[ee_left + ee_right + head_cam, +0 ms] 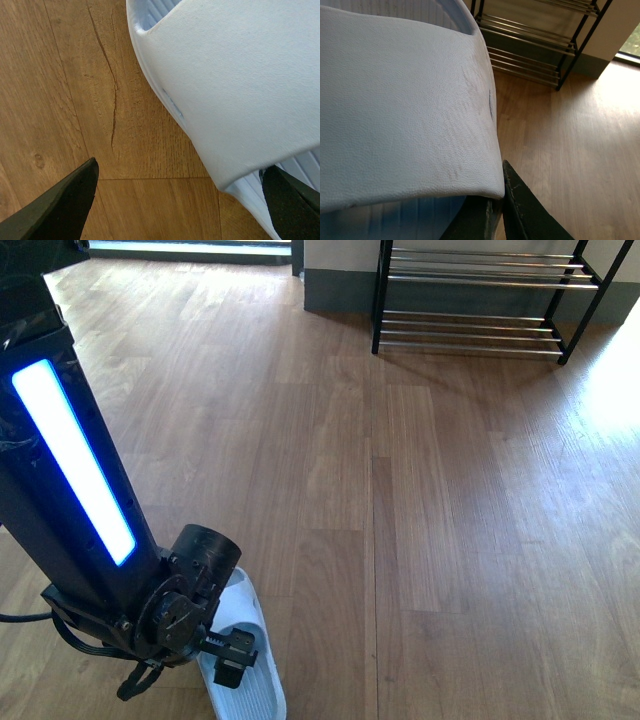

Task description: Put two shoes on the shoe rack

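Note:
The two shoes are out of view in every frame. The black shoe rack (480,302) with chrome bars stands at the far right against the wall; the right wrist view shows the shoe rack (535,47) too. A pale blue slide slipper (247,690) lies on the floor at the near left under my left gripper (232,652). Seen from the left wrist, the left gripper (182,200) is open, one finger (65,205) over bare floor, the other over the slipper (240,85) footbed. My right gripper (504,180) is shut on the strap edge of a pale blue slide slipper (400,110).
Wooden plank floor (450,520) stretches from me to the rack. A grey skirting wall (335,290) runs behind the rack. The left arm's black column with a glowing blue-white strip (75,460) fills the near left of the front view.

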Controlling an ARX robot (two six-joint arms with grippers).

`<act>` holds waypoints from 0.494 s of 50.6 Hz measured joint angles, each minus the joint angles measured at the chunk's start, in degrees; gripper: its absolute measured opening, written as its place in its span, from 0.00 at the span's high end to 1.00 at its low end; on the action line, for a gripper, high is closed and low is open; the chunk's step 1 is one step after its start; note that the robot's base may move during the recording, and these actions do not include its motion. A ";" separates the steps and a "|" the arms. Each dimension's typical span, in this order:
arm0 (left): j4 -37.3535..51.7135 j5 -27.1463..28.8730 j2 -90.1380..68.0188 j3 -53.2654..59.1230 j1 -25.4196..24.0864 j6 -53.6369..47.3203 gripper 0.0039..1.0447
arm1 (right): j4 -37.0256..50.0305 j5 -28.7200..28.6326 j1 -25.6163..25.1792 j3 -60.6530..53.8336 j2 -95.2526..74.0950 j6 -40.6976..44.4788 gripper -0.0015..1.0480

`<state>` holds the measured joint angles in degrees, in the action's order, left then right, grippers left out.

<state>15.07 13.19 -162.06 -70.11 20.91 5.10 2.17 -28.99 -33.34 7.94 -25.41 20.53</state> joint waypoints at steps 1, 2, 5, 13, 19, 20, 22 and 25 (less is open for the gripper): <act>0.02 0.07 -0.15 -0.13 -0.04 0.00 0.09 | 0.00 0.00 0.00 0.00 0.00 0.00 0.98; 0.02 0.17 -0.31 -0.28 -0.09 0.00 0.09 | 0.00 0.00 0.00 0.00 0.00 0.00 0.98; 0.26 0.48 -0.98 -0.74 -0.20 -0.20 0.09 | 0.00 0.00 0.00 0.00 0.00 0.00 0.98; 1.09 2.34 -3.21 -2.32 -0.68 -0.46 0.09 | 0.00 0.00 0.00 0.00 0.00 0.00 0.98; 1.99 3.30 -4.59 -3.08 -1.07 -0.98 0.09 | 0.00 0.00 0.00 0.00 0.00 0.00 0.98; 2.14 3.34 -4.63 -3.08 -1.09 -1.09 0.09 | 0.00 0.00 0.00 0.00 0.00 0.00 0.98; 2.54 3.63 -4.83 -3.15 -1.11 -1.68 0.09 | 0.00 0.00 0.00 0.00 0.00 0.00 0.98; 3.98 4.96 -5.07 -3.15 -1.11 -2.99 0.09 | 0.00 0.00 0.00 0.00 0.00 0.00 0.98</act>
<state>19.05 18.15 -167.13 -73.25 19.79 2.11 2.17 -28.99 -33.34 7.94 -25.41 20.53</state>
